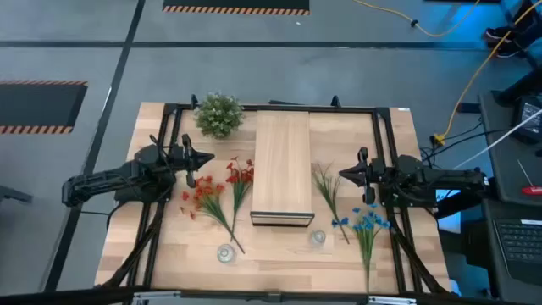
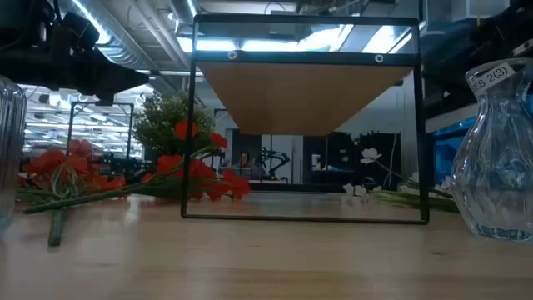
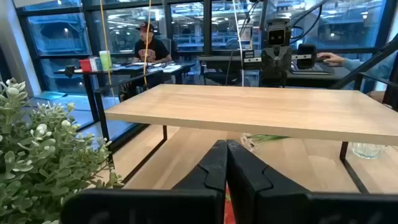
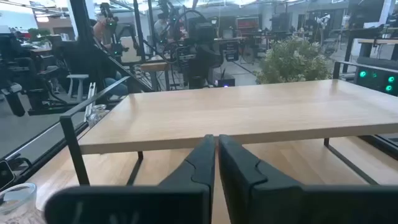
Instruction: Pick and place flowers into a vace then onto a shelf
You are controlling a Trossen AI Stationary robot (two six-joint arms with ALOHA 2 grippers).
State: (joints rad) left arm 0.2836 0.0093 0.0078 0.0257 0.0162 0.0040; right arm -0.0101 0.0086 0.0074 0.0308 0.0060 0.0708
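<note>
Both hands are up and idle, so here's your picture. Your left hand (image 1: 206,158) hangs over the bench (image 1: 152,254) beside the red-orange flowers (image 1: 218,191), fingers pressed together, holding nothing. Your right hand (image 1: 345,174) mirrors it on the far side of the shelf (image 1: 281,165), also pressed together and empty, with the white spray (image 1: 327,191) just in front of it and the blue flowers (image 1: 367,222) nearer the front edge.

Nothing is in a vase yet. Two clear vases stand near the front: one (image 1: 225,252) at the tail of the red stems, the other (image 1: 318,239) just off the shelf's front corner.

Now the risks. You'll need to spread those fingers before dropping, or you'll just press the stems flat. The stems are thin and lie tangled, so a pinch may drag up more than one spray. The vases look light and narrow-necked; I'd judge that a stem poked in at an angle could tip one.

Watch the bushy green plant (image 1: 218,114) near your left arm, and the shelf's dark frame (image 2: 304,218) between the two sides.
</note>
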